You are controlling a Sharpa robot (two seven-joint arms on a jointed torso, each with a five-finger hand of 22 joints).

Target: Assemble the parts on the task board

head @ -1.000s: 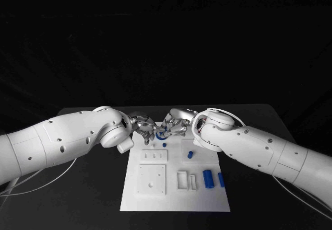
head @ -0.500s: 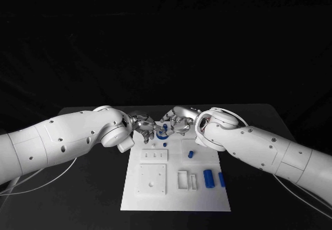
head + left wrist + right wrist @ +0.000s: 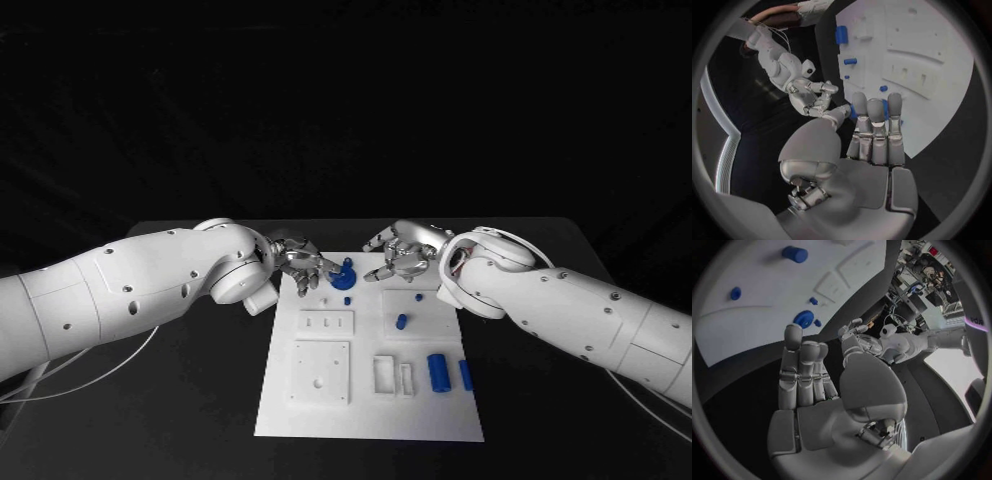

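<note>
The white task board point(image 3: 369, 400) lies in the middle of the black table. A round blue part point(image 3: 343, 279) sits at its far end, also seen as a blue disc point(image 3: 804, 318) on the board point(image 3: 748, 325). My left hand point(image 3: 303, 266) is just left of it, fingers straight and side by side point(image 3: 873, 127), holding nothing; blue shows behind the fingertips. Whether they touch the part I cannot tell. My right hand point(image 3: 405, 254) hovers right of the part, fingers spread point(image 3: 804, 372) and empty. Small blue pegs point(image 3: 401, 321) and two blue cylinders point(image 3: 437, 371) are on the board's right side.
The board point(image 3: 929, 75) has raised white blocks and slots on its left half point(image 3: 319, 374). Both white forearms close in on the board's far end from either side. Black table surrounds the board.
My right hand has let go of the round blue part and drawn back to the right, fingers spreading. The part now sits on the board. The left hand stayed beside it.
</note>
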